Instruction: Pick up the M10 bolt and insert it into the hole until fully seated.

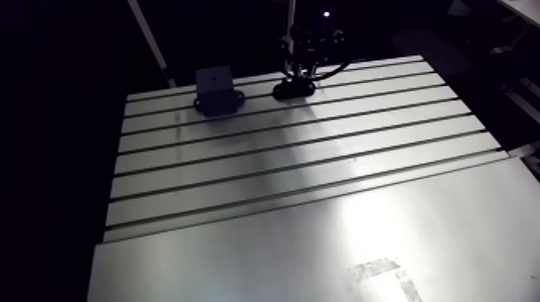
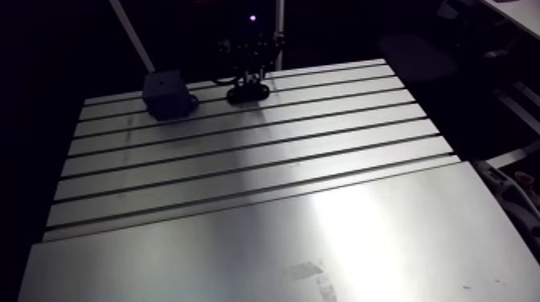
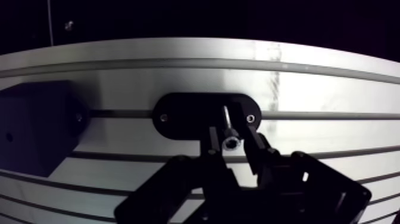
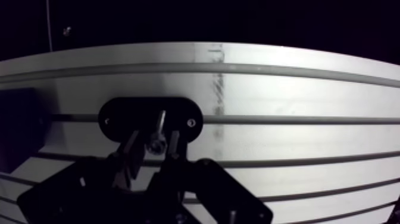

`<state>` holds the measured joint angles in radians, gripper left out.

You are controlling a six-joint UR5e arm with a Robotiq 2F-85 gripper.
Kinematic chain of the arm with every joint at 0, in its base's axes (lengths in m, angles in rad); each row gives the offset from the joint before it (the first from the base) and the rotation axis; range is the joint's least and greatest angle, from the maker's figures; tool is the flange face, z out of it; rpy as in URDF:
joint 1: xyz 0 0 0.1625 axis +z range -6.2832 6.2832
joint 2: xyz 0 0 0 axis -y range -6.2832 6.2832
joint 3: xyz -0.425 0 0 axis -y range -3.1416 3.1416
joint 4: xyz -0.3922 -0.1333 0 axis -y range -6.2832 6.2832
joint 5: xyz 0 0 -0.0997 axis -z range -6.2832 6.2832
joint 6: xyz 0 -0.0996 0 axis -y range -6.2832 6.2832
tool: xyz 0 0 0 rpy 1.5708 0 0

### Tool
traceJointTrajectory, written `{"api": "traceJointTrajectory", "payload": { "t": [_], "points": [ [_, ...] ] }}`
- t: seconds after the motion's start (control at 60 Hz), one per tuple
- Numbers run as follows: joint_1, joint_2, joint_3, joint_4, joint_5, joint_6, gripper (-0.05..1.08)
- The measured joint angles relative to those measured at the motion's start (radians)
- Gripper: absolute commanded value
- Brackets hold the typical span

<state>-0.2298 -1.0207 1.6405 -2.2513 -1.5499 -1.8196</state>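
The M10 bolt (image 3: 227,122) stands head up in a black oval holder (image 3: 184,116) that is screwed onto a table slot. My gripper (image 3: 231,140) hangs right over it, with one finger on each side of the bolt's head. A thin gap shows on either side, so the gripper is open around the head. A dark block (image 1: 215,88) with a hole in its top face sits to the left of the holder. In the arm view the gripper (image 1: 299,74) is at the table's far edge, above the holder (image 1: 291,88).
The slotted aluminium table (image 1: 281,161) stretches toward the near side, and a smooth plate (image 1: 321,257) covers its front part. The table's far edge runs just behind the holder and the block.
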Motion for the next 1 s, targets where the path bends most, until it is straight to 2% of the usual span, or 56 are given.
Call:
{"api": "traceJointTrajectory", "payload": {
  "t": [1.0],
  "points": [
    [-0.008,-0.001,-0.008,0.002,0.005,0.001,0.89]
  ]
}}
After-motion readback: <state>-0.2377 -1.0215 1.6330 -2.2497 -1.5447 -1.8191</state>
